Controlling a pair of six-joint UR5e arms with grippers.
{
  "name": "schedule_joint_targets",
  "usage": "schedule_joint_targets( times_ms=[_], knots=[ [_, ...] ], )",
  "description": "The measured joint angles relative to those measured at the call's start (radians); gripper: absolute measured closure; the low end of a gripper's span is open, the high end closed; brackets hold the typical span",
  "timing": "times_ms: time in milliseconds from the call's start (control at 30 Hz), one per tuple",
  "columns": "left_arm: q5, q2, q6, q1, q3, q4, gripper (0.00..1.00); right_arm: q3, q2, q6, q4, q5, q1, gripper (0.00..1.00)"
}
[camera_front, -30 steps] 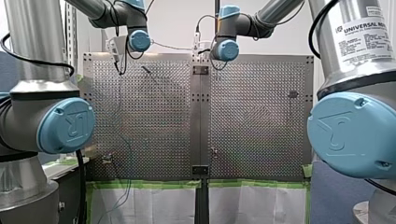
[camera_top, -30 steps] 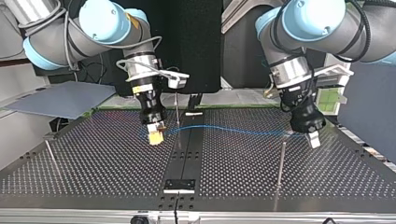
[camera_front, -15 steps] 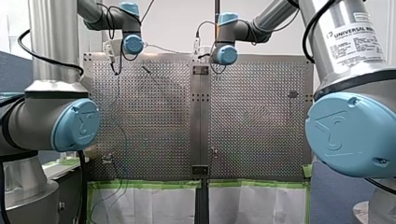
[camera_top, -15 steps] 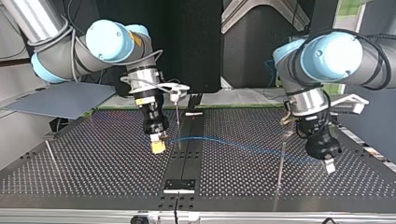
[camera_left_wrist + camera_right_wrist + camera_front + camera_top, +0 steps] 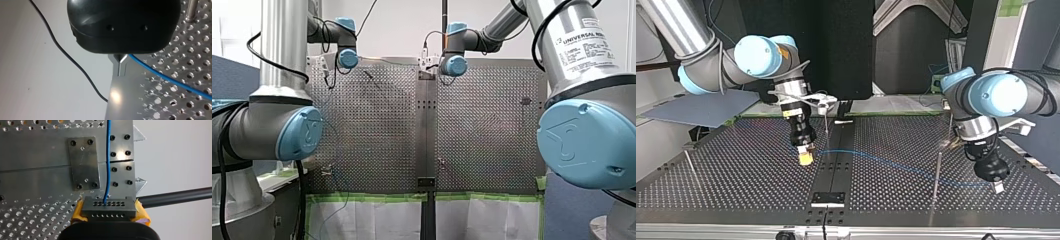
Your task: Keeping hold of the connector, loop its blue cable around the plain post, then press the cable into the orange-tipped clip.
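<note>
In the top view my right gripper (image 5: 806,157), with yellow pads, hovers low beside the table's dark centre strip. The right wrist view shows it (image 5: 108,207) shut on a dark connector (image 5: 107,213). The blue cable (image 5: 108,157) leaves the connector's top. That blue cable (image 5: 896,164) runs across the table, crosses a tall plain post (image 5: 937,172) and ends at my left gripper (image 5: 997,187) near the view's right front. In the left wrist view the metal fingers (image 5: 120,65) are shut on the cable (image 5: 172,81). Which side of the post the cable passes, I cannot tell.
A thin post (image 5: 826,129) stands just beside my right gripper. Another post (image 5: 691,167) stands at the top view's left. A small bracket (image 5: 828,198) sits on the centre strip near the front edge. The perforated plate's edge (image 5: 112,100) lies under my left gripper.
My left gripper has swung toward the top view's front right, away from the tall post, dragging the cable with it. My right gripper has come a little nearer the front, still holding the connector.
</note>
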Motion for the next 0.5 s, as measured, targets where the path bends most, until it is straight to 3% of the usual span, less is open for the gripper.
schedule_joint_targets(
  times_ms=[300, 500],
  knots=[
    [0.077, -0.046, -0.009, 0.008, 0.000, -0.006, 1.00, 0.000, 0.008, 0.002, -0.001, -0.002, -0.010, 1.00],
    [0.089, -0.078, -0.023, 0.012, -0.001, -0.006, 1.00, 0.000, 0.019, 0.001, -0.002, -0.002, -0.015, 1.00]
  ],
)
